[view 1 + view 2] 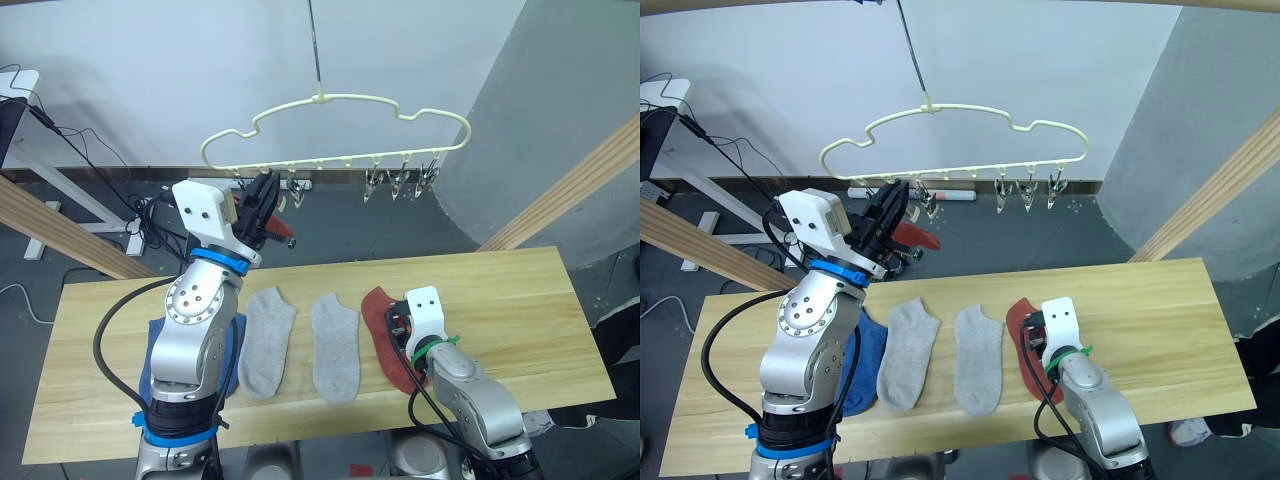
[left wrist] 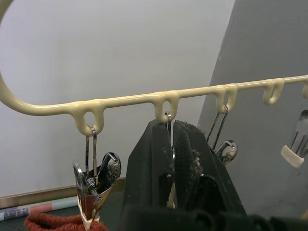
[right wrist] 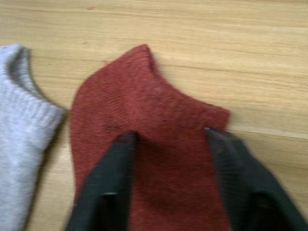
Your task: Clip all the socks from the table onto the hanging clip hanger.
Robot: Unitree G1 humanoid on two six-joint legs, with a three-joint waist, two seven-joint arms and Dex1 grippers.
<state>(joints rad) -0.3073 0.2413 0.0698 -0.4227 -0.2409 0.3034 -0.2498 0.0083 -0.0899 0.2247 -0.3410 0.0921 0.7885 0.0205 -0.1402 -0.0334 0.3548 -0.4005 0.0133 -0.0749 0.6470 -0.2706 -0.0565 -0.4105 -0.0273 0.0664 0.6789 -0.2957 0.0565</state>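
Observation:
The pale-gold clip hanger (image 1: 340, 98) hangs above the table's (image 1: 520, 300) far edge. My left gripper (image 2: 172, 125) is raised to its bar, shut on a metal clip whose wire runs between the fingers. The neighbouring clip (image 2: 94, 178) grips a rust red sock (image 1: 915, 238) that dangles beside the gripper. Several empty clips (image 1: 400, 185) hang further right. On the table lie two light grey socks (image 1: 266, 340) (image 1: 336, 347), a blue sock (image 1: 865, 360) partly under my left arm, and a second red sock (image 3: 149, 110). My right gripper (image 3: 168, 137) stands open over that red sock, fingers resting on it.
Slanted wooden poles stand at the left (image 1: 60, 230) and right (image 1: 570, 195) behind the table. Cables and a power strip lie on the floor beyond the far edge. Bare wood stretches to the right of the red sock.

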